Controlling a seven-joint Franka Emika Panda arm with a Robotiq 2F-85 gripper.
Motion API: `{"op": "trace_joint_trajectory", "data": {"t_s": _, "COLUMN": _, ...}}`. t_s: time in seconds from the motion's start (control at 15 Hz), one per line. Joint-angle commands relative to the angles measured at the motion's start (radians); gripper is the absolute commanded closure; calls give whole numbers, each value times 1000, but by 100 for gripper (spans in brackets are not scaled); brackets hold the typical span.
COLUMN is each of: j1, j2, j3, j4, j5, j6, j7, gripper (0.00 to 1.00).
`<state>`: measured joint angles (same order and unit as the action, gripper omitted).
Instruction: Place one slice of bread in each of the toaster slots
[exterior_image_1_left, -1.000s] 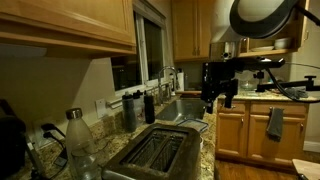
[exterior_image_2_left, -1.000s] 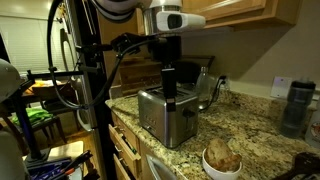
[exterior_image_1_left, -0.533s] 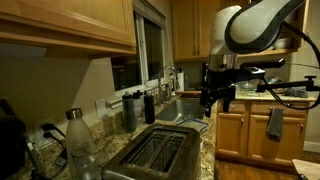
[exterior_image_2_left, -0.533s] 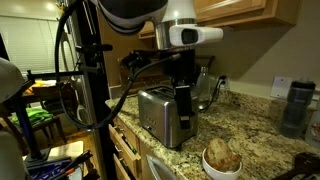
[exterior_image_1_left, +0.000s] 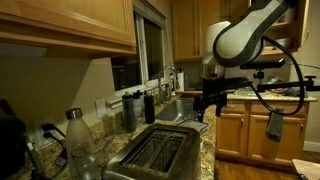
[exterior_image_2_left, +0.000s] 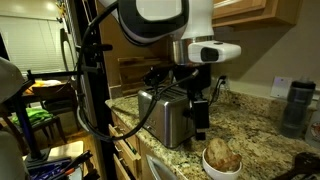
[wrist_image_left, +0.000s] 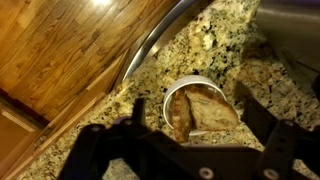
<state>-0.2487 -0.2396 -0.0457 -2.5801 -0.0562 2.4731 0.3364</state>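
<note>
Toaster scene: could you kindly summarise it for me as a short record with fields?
claw: open, empty, hanging over the bowl
bowl: white, on the granite counter near the toaster, holding bread
toaster: shiny silver, on the same counter
toaster slots: two, dark, no bread showing
progress: no slice placed yet

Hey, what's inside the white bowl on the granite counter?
The white bowl holds two bread slices; the bowl's bottom beneath them is hidden.

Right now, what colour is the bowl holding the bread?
The bowl is white; the wrist view shows it best.
</note>
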Motion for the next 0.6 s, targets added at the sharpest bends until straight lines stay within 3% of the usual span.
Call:
{"op": "trace_joint_trajectory", "data": {"t_s": 0.0, "j1": 12, "j2": 95, "j3": -22, "j4": 82, "j5": -23, "j6": 16, "j7": -11, "gripper": 0}}
{"op": "trace_joint_trajectory", "data": {"t_s": 0.53, "j1": 61, "j2": 221, "j3": -28, "j4": 188, "j5": -16, "j6": -5, "j7": -29, "gripper": 0}}
